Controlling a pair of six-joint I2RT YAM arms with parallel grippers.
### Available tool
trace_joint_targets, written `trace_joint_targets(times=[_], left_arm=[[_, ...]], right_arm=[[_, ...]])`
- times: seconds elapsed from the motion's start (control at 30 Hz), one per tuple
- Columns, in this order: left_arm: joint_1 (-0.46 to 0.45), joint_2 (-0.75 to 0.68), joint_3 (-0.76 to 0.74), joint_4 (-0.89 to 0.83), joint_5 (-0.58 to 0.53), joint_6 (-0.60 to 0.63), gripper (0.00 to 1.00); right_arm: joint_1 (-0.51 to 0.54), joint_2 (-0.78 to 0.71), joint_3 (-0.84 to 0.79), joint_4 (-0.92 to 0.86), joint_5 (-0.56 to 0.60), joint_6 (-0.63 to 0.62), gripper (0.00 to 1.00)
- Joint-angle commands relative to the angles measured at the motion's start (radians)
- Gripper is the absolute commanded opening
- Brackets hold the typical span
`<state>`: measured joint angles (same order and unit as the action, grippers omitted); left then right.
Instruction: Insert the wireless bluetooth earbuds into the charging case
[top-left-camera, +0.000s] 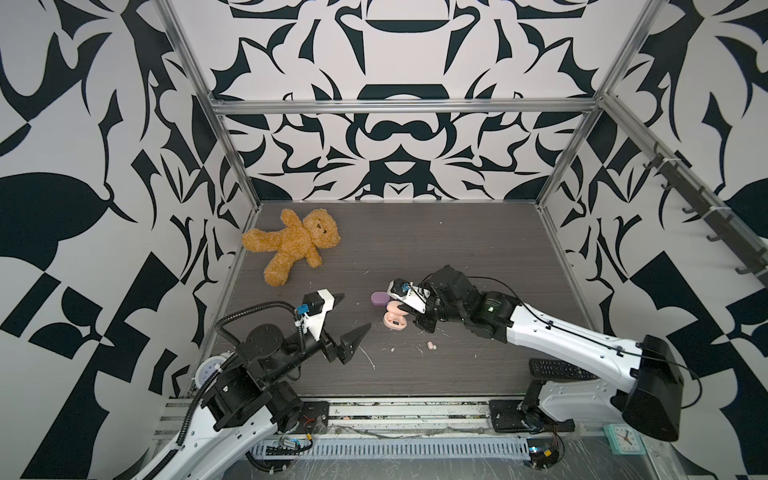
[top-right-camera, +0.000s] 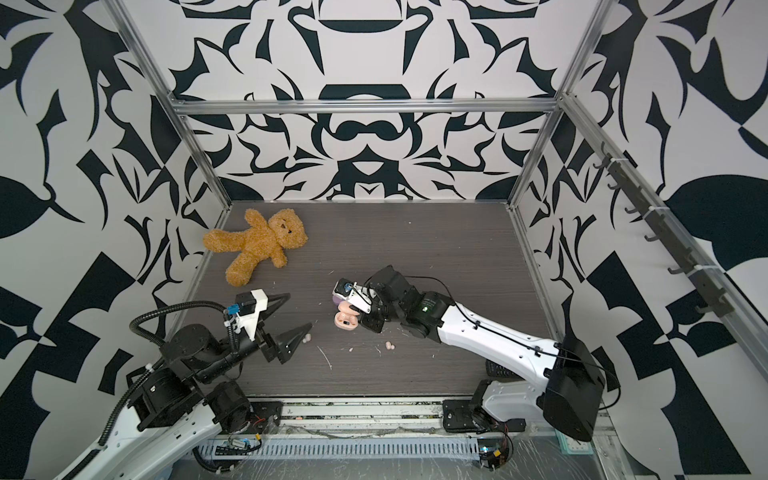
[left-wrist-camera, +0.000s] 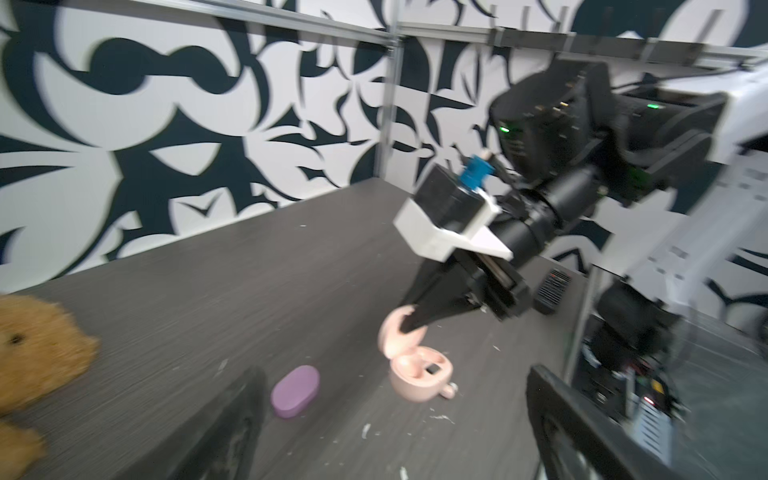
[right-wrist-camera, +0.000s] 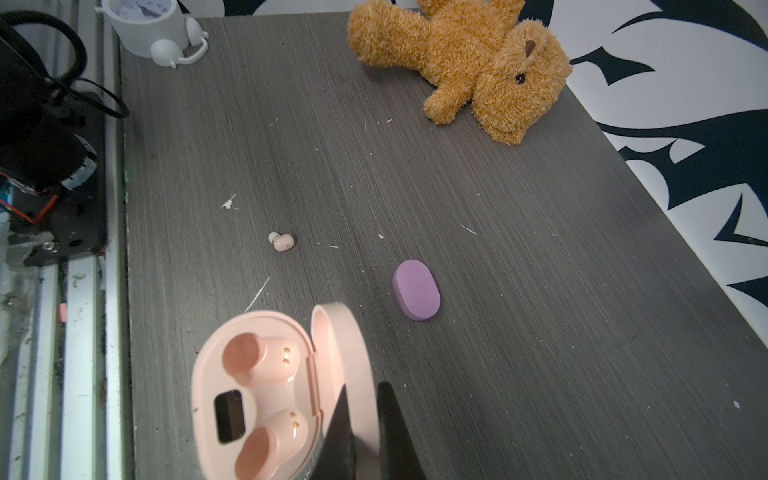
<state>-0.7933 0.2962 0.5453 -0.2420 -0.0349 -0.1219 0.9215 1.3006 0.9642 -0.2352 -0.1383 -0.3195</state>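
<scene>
The right gripper (right-wrist-camera: 364, 387) has its fingers clamped on the raised lid (right-wrist-camera: 345, 345) of the peach charging case (right-wrist-camera: 270, 388), propping it open. Both sockets look empty. The left gripper (top-right-camera: 298, 311) hangs with its fingers wide apart, on the side of the case away from the right arm. One peach earbud (top-right-camera: 308, 338) lies on the table (right-wrist-camera: 498, 249) near the case, on the side toward the left arm. A second bud (top-left-camera: 432, 345) lies at the case's near side. From here I'd drop over the first bud, pinch its rounded body lightly and turn its tip toward a socket, while the lid grip holds steady.
</scene>
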Motion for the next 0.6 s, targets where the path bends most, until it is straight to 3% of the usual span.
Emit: trace_joint_targets(times=[0.0, 0.13, 0.27, 0.57], left_arm=[[0.032, 0.038, 0.011, -0.010, -0.301, -0.046, 0.99], [0.094, 0.145, 0.059, -0.076, -0.381, -0.082, 0.99], [0.151, 0.222, 0.089, -0.115, -0.375, -0.113, 0.99], [0.162, 0.234, 0.074, -0.112, -0.392, -0.102, 0.99]], right_arm=[[-0.006, 0.043, 0.059, 0.016, 0.061, -0.078, 0.00], [-0.007, 0.129, 0.081, 0.019, 0.137, -0.144, 0.00], [-0.034, 0.203, 0.092, 0.026, 0.204, -0.211, 0.00], [-0.157, 0.303, 0.116, 0.087, 0.182, -0.330, 0.00]])
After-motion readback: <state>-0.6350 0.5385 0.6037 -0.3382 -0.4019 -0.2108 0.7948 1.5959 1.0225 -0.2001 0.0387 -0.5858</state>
